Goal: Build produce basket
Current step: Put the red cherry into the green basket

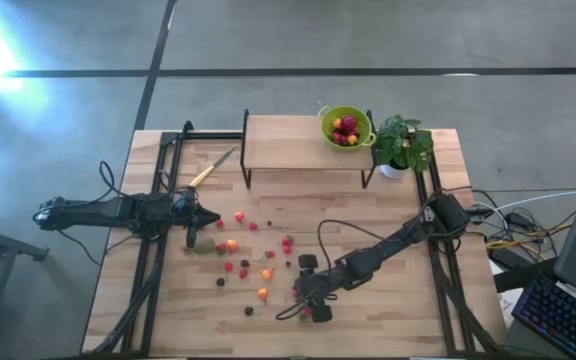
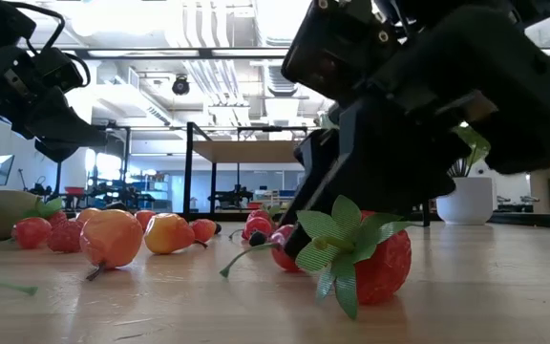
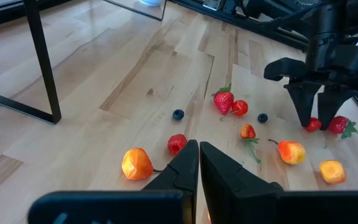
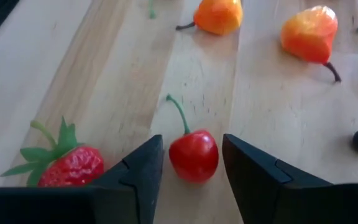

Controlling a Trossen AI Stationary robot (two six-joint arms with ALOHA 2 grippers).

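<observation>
The lime-green produce basket (image 1: pixel 329 117) stands on the raised wooden shelf at the table's far side, with red fruits in it. Loose produce lies across the table's middle: berries, orange fruits (image 3: pixel 136 163) and a brownish-green kiwi (image 1: pixel 204 245). Near the front edge my right gripper (image 4: pixel 191 158) points slantwise down, open. One finger stands on each side of a red cherry (image 4: pixel 193 155) that lies on the wood, with a narrow gap on both sides. A strawberry (image 4: pixel 73 167) lies just beside it. My left gripper (image 3: pixel 199 148) hovers shut at the table's left, above the kiwi.
A potted plant (image 1: pixel 401 145) stands right of the basket. A yellow-handled knife (image 1: pixel 211 170) lies at the far left. The shelf's black legs (image 3: pixel 42 59) and the arms' black frames run along both sides. Bare wood lies at the near left.
</observation>
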